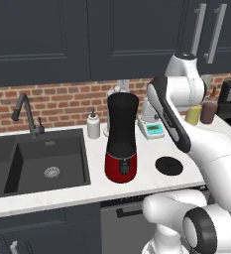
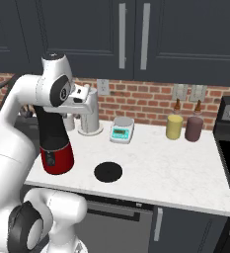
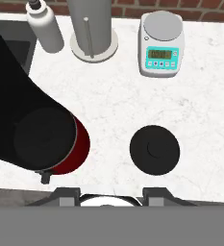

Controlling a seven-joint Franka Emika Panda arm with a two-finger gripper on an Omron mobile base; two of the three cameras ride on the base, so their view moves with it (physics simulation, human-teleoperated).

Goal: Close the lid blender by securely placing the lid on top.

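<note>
One lid [image 3: 155,149] lies flat near the counter's [image 1: 137,186] front edge, open marble around it, beside one blender [image 1: 121,137]. Gripper [image 3: 108,193] hangs above; its jaws are open.

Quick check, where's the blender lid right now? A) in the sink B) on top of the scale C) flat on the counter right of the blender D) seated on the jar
C: the lid lies flat on the white counter, apart from the blender, whose jar top is open.
</note>
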